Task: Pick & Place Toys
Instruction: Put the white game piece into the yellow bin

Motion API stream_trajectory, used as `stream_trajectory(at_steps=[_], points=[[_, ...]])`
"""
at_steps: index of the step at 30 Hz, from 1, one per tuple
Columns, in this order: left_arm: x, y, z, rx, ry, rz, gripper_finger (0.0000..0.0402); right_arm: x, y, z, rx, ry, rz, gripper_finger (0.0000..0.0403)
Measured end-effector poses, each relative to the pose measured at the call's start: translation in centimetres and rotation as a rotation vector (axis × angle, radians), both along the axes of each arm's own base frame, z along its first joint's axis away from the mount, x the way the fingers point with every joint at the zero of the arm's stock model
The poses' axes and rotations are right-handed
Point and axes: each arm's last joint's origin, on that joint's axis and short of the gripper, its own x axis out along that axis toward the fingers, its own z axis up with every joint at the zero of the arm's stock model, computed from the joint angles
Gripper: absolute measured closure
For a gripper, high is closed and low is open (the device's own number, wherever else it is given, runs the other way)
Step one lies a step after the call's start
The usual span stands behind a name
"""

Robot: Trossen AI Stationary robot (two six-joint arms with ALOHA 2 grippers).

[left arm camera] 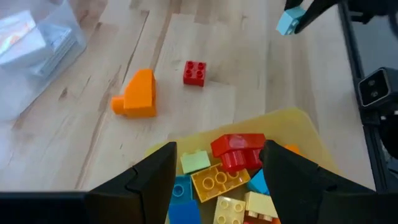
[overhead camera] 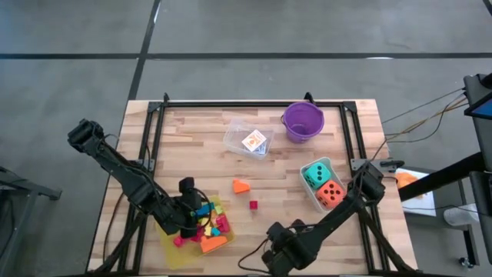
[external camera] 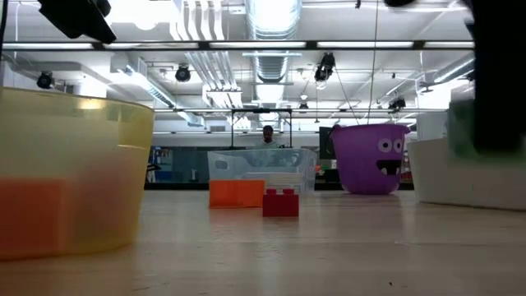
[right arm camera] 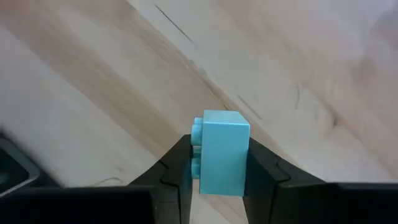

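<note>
Right gripper (right arm camera: 217,171) hovering over bare worktop (right arm camera: 93,81), jaws pinching light-blue brick (right arm camera: 221,152) between them. Left gripper (left arm camera: 217,180) hanging above yellow tray (left arm camera: 298,121), jaws spread, brick pile (left arm camera: 227,177) lying just below and between them.

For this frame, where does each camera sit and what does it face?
High: overhead, straight down; both arms, yellow tray.
Low: table height, facing the room; red brick, both end effectors at the edges.
Left wrist: over the tray; open left end effector.
Right wrist: right end effector clamping blue brick.
Shared: red brick in high, low, left wrist.
</note>
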Motion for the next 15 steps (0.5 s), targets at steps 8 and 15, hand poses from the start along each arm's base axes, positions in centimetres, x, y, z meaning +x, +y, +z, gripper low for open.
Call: stream_trajectory(at_steps=[8,15], points=[[0.5,-0.4,0.5,-0.008,-0.057,-0.053,0.0172,1.3,0.7,4.6,-0.09,-0.171,0.132,0.0316],[1.0,-0.7,0.9,-0.034,-0.118,-0.068,0.0172,2.6,0.4,7.7,-0.199,-0.292,0.25,0.0316]])
